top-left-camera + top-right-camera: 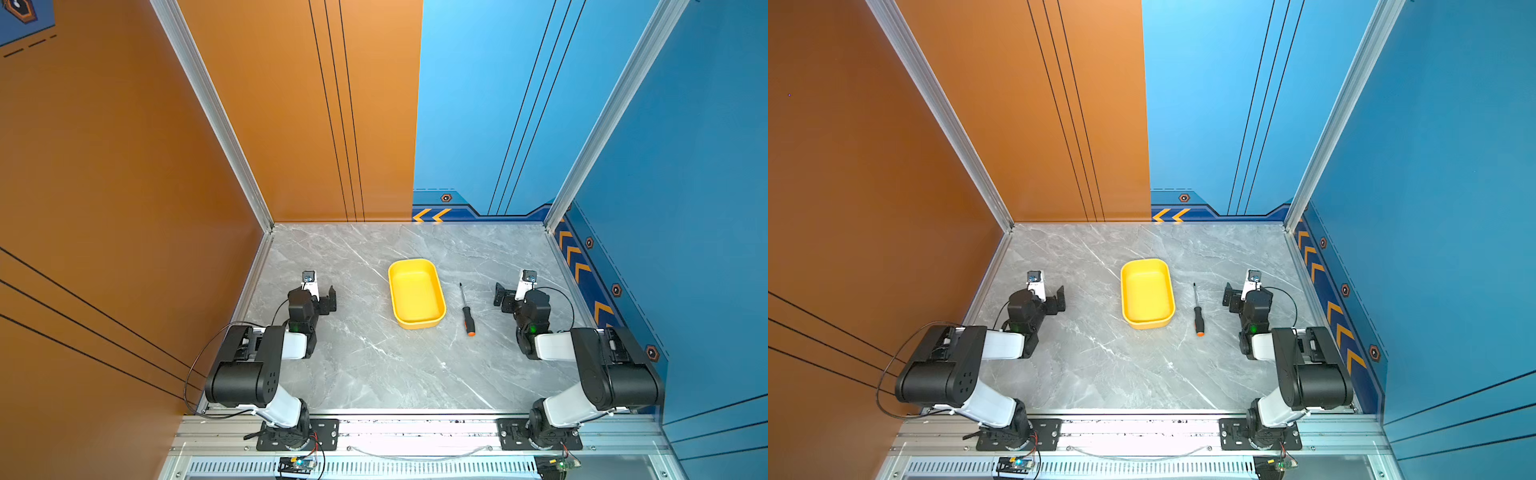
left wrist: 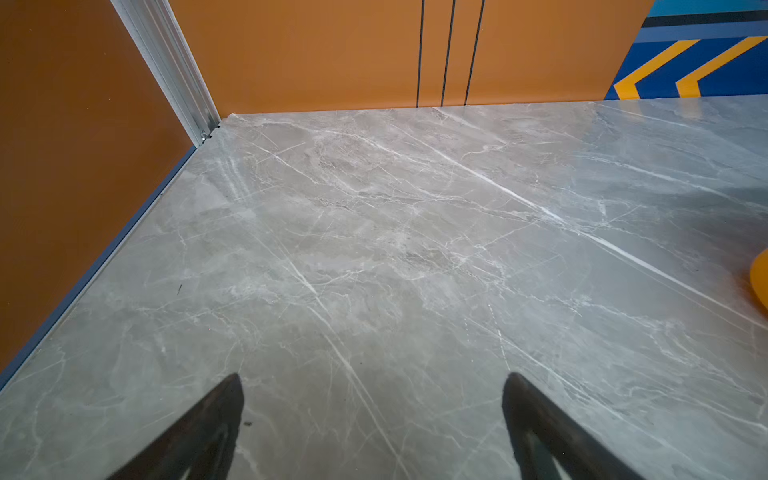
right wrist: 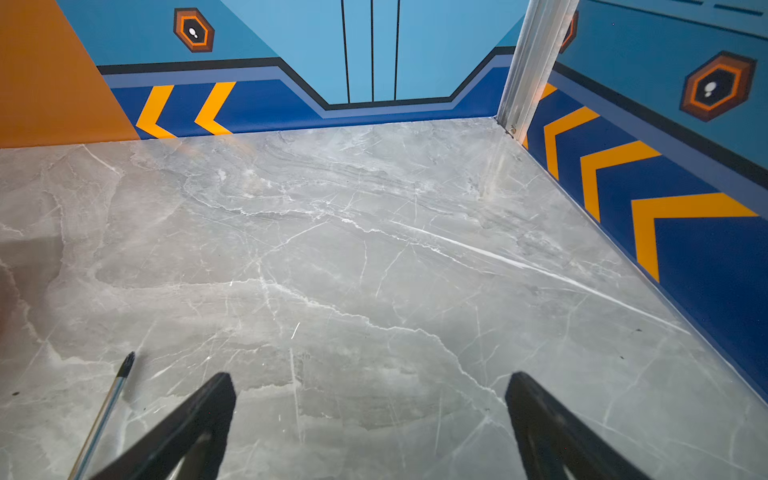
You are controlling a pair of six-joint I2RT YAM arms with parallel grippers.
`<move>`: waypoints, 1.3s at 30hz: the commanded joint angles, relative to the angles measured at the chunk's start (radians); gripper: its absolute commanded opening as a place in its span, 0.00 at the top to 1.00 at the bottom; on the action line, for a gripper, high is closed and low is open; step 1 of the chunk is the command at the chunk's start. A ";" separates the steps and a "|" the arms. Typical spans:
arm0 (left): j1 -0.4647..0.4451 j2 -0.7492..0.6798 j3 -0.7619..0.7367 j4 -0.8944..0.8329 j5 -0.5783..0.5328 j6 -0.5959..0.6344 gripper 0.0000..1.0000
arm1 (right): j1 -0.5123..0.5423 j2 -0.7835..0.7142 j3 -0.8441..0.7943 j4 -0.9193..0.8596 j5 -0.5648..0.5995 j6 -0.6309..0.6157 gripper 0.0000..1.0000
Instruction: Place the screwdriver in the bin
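Observation:
The yellow bin [image 1: 419, 323] [image 1: 1148, 322] stands empty in the middle of the marble table. A sliver of the bin's rim [image 2: 762, 282] shows in the left wrist view. To its right lies the screwdriver [image 1: 466, 309] [image 1: 1197, 311], flat on the table, orange end cap toward the front and tip toward the back. Its shaft and tip [image 3: 106, 407] show beside one finger in the right wrist view. My left gripper [image 1: 322, 293] [image 1: 1052, 297] [image 2: 372, 378] rests open, left of the bin. My right gripper [image 1: 509, 293] [image 1: 1235, 296] [image 3: 370, 378] is open, just right of the screwdriver, holding nothing.
Orange walls [image 1: 124, 166] close off the left side and back left, blue walls [image 1: 685, 166] the right side and back right. Aluminium posts [image 1: 232, 137] stand at the back corners. The arm bases sit on a metal rail [image 1: 415, 432] along the front edge.

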 commanded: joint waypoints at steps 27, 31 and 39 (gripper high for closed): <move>-0.045 -0.230 -0.055 -0.067 -0.068 0.028 0.02 | 0.034 -0.120 -0.008 -0.077 0.095 0.002 0.00; -0.064 -0.361 -0.074 -0.126 -0.035 0.018 0.02 | 0.047 -0.272 0.070 -0.381 0.069 0.050 0.00; -0.070 -0.465 0.047 -0.464 0.280 -0.195 0.02 | 0.077 -0.346 0.287 -0.960 -0.285 0.200 0.04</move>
